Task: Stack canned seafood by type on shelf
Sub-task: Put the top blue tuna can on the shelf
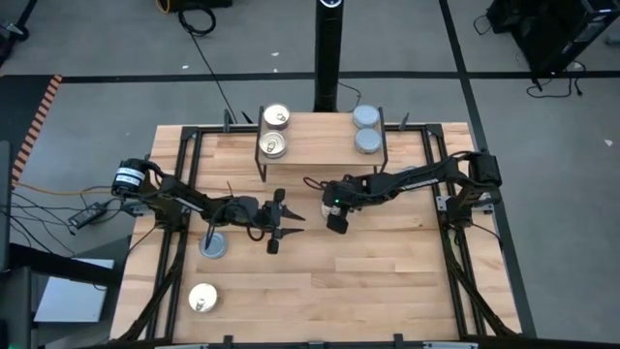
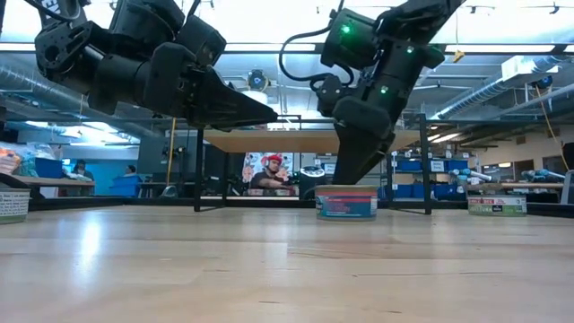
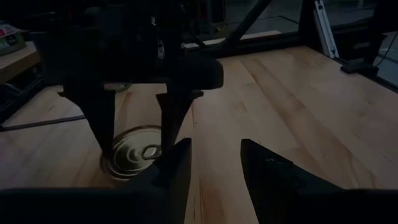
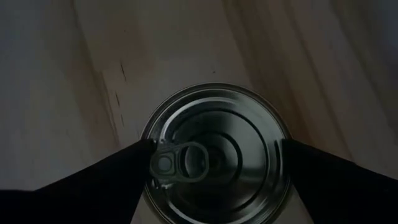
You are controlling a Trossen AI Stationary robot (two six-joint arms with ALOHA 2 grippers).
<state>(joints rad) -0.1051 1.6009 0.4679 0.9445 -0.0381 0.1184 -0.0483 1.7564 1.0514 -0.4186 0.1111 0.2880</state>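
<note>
- Near the table's (image 1: 387,281) front-left corner lies one gold pull-tab tin (image 1: 202,298); a blue-grey tin (image 1: 214,246) sits farther back, close to the left edge.
- Just right of that tin, the left gripper (image 1: 287,225) hovers above the wood, fingers partly spread and holding nothing.
- At the back edge, the shelf (image 1: 320,145) carries two gold-lidded tins (image 1: 276,118) on its left end and two blue-grey tins (image 1: 366,117) on its right end.
- Mid-table, in front of the shelf, the right gripper (image 4: 214,152) points steeply down with its fingers wide, flanking a pull-tab tin (image 4: 217,155) that stands on the table.
</note>
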